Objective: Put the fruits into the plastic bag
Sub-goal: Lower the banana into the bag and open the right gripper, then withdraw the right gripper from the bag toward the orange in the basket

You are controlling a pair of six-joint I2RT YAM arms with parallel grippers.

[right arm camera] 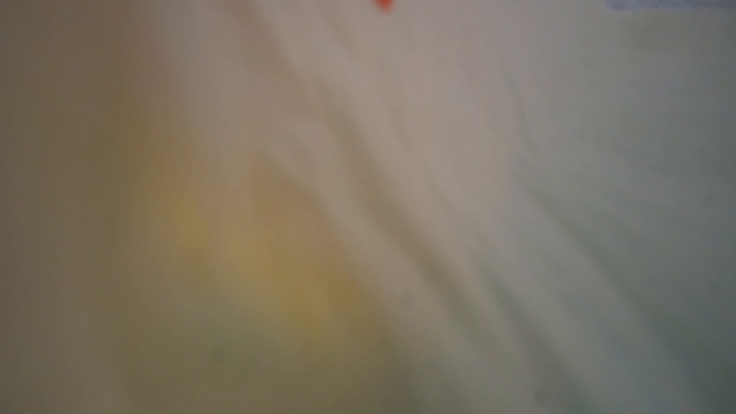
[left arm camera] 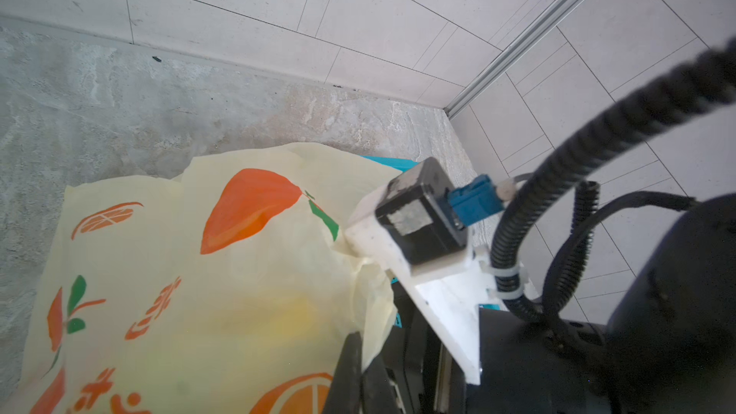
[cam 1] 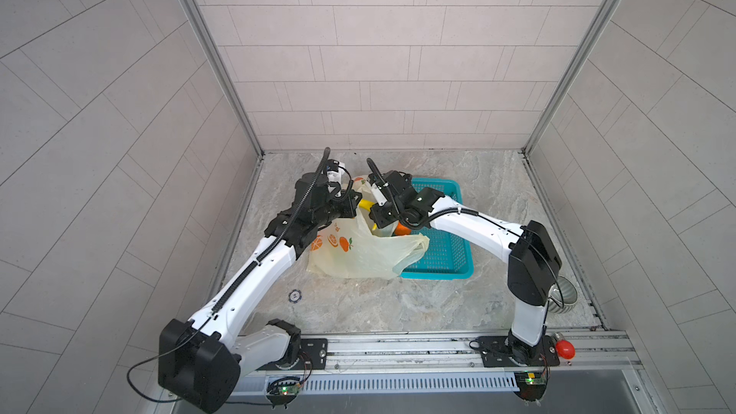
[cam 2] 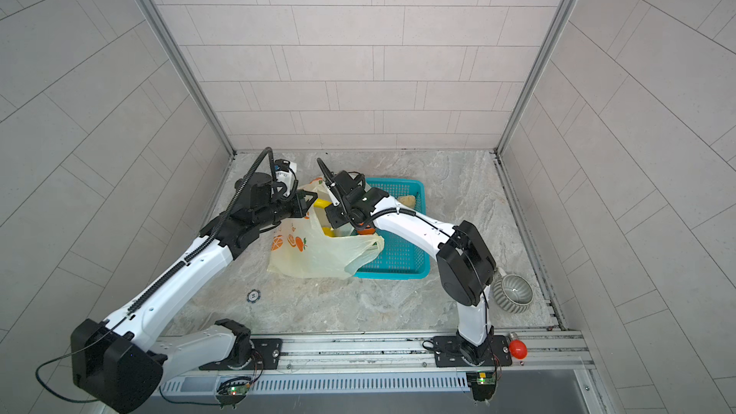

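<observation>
Both top views are showing my left pincer (cam 1: 349, 209) pinching the plastic bag (cam 1: 358, 258) by its rim. The film is thin, limp and slippery, so it is best gripped there. My right pincer (cam 1: 380, 221) is hanging in the mouth just beside it, and I cannot tell how wide it stands. A yellow fruit (cam 1: 365, 204) is lying between them — light and smooth.

Pale tiled walls (cam 1: 378, 53) — mottled grey floor (cam 1: 398, 304), perhaps stone.

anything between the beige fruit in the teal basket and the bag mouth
Yes. The right arm lies across the basket, directly between the beige fruit in its far corner and the plastic bag mouth. An orange fruit also shows under the arm by that mouth.
</observation>
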